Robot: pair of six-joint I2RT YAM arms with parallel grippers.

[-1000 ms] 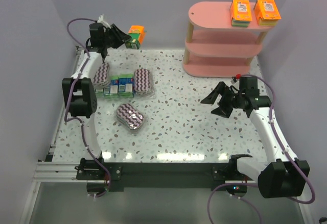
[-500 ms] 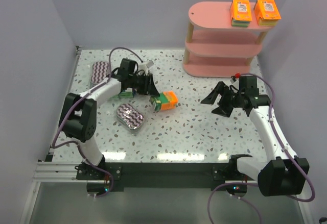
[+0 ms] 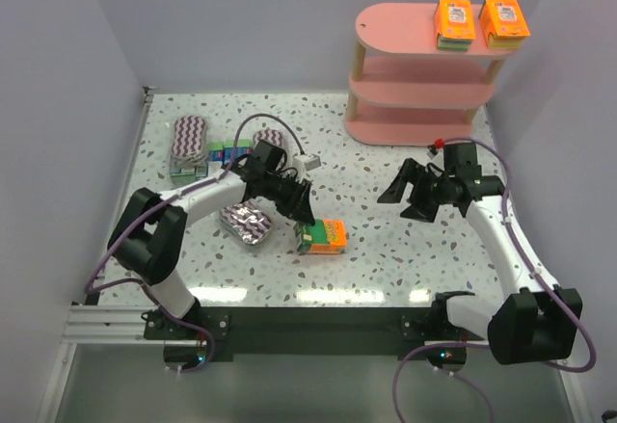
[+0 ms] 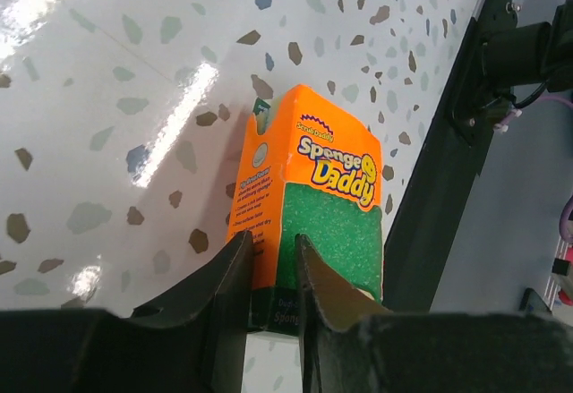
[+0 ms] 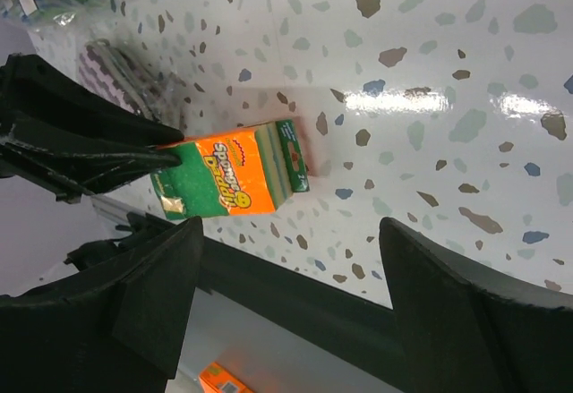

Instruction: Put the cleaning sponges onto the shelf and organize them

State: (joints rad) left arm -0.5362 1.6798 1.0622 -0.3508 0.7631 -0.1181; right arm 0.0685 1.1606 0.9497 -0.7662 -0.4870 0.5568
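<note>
While most packs lie on the tabletop (image 3: pixel 386 259), the pink shelf (image 3: pixel 395 23) carries only two orange packs (image 3: pixel 454 21), both on its top board. The right claw (image 3: pixel 403 199) gapes empty toward the right edge. The left claw (image 4: pixel 271 250), fingers close together, meets the third orange pack (image 3: pixel 323 237) near the near edge; whether it grips, I cannot tell. The zigzag packs (image 3: pixel 246 223) and blue-green boxes (image 3: pixel 227 156) wait toward the left edge.
</note>
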